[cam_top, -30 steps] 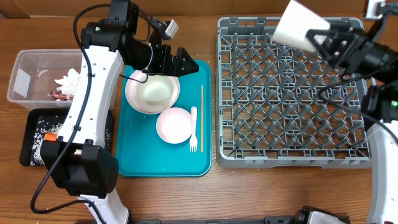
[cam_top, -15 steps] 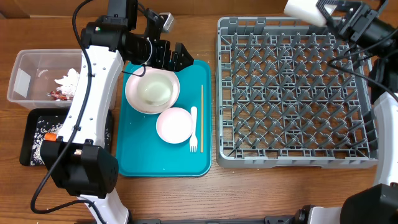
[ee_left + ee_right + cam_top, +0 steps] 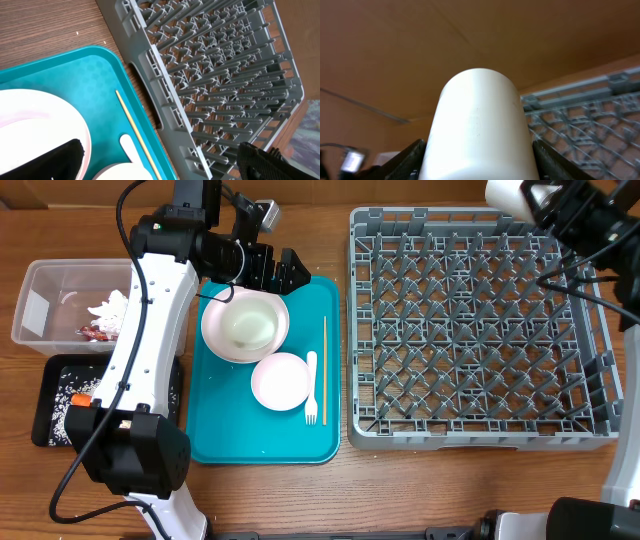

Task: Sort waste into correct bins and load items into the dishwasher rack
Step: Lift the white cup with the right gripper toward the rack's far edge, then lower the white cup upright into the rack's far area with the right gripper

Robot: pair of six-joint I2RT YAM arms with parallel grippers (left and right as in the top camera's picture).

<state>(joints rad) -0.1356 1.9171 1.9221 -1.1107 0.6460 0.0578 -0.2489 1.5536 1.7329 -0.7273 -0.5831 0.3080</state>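
Note:
My right gripper point(image 3: 535, 197) is shut on the white cup point(image 3: 503, 190), held above the far right corner of the grey dishwasher rack point(image 3: 475, 435); the cup fills the right wrist view point(image 3: 480, 130). My left gripper point(image 3: 283, 272) is open and empty, above the far edge of the large white plate point(image 3: 215, 335) that holds the small white bowl point(image 3: 248, 326). The small pink plate point(image 3: 281, 380), white fork point(image 3: 311, 388) and chopstick point(image 3: 324, 365) lie on the teal tray point(image 3: 225, 435). The left wrist view shows the chopstick point(image 3: 137, 135) and the rack point(image 3: 220, 65).
A clear tub point(image 3: 35, 290) at far left holds a white napkin point(image 3: 110, 308) and a red wrapper point(image 3: 95, 332). A black tray point(image 3: 50, 430) in front of it holds a carrot point(image 3: 80, 397) and rice. My left arm point(image 3: 150, 330) reaches across beside them.
My right gripper has moved the cup down and away toward the far right corner, partly out of the overhead view. My left gripper has drawn back slightly from over the bowl.

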